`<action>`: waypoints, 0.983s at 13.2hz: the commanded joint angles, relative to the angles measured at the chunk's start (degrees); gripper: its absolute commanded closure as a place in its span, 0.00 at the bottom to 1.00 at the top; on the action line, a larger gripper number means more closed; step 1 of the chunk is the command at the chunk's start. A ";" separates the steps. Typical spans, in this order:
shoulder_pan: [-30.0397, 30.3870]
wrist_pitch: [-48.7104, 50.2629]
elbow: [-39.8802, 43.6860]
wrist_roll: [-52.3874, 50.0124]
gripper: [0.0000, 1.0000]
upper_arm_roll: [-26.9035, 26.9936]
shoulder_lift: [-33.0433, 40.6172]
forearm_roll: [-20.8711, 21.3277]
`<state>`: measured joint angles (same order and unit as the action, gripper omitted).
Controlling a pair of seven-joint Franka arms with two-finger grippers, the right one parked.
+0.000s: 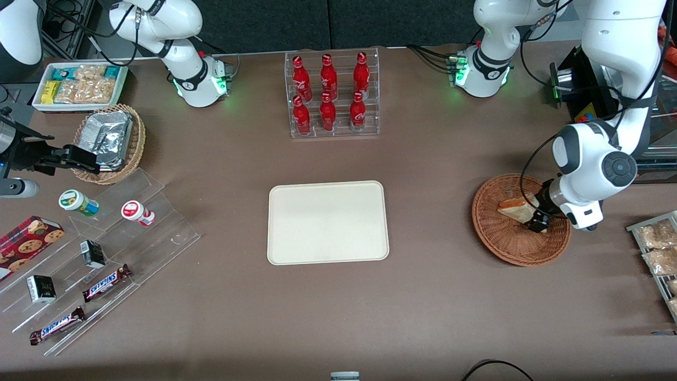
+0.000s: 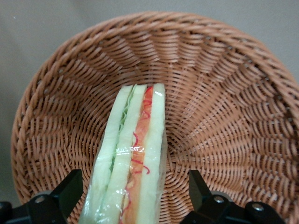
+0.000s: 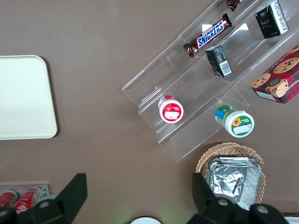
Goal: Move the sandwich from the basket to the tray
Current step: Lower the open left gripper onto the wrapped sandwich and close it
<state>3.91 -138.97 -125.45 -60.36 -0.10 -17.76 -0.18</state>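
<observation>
The sandwich (image 1: pixel 515 209), a wedge of white bread with orange-red and green filling, stands on edge in the reddish-brown wicker basket (image 1: pixel 502 248) toward the working arm's end of the table. My gripper (image 1: pixel 537 219) reaches down into the basket and stands open around the sandwich (image 2: pixel 133 158). Its black fingers (image 2: pixel 70 189) flank the wedge with a gap on each side, and the woven basket wall (image 2: pixel 224 93) rings them. The cream tray (image 1: pixel 328 222) lies flat at the table's middle and holds nothing; it shows partly as the tray (image 3: pixel 23 98) in the right wrist view.
A clear rack of red bottles (image 1: pixel 333 95) stands farther from the front camera than the tray. Toward the parked arm's end are a small wicker basket of foil packets (image 1: pixel 108 140), a white snack box (image 1: pixel 79 84) and an acrylic stepped stand (image 1: pixel 100 248). Snack packets (image 1: pixel 658 248) lie beside the basket.
</observation>
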 commanded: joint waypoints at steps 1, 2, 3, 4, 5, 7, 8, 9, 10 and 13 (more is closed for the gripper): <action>0.05 0.19 -0.06 -1.08 0.15 -0.16 0.10 -0.52; -0.04 0.63 -0.06 -1.08 0.62 -0.16 0.27 -0.52; -0.04 0.72 0.03 -1.16 0.85 -0.16 0.27 -0.52; -0.30 0.72 0.03 -1.34 1.00 -0.16 0.36 -0.52; -0.57 0.81 0.03 -1.43 1.00 -0.16 0.80 -0.52; -0.83 3.34 0.99 -1.34 1.00 -0.16 1.59 -0.52; -1.44 5.88 2.65 -1.25 1.00 -0.25 1.77 -0.52; -3.36 9.91 5.01 -1.25 1.00 -0.25 2.20 -0.52; -5.64 14.56 7.91 -1.34 1.00 -0.25 2.90 -0.52; -14.42 32.65 20.90 -3.88 1.00 -0.25 3.18 -0.09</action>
<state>-4.69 -116.08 -112.47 -61.99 -0.87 -14.94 -0.29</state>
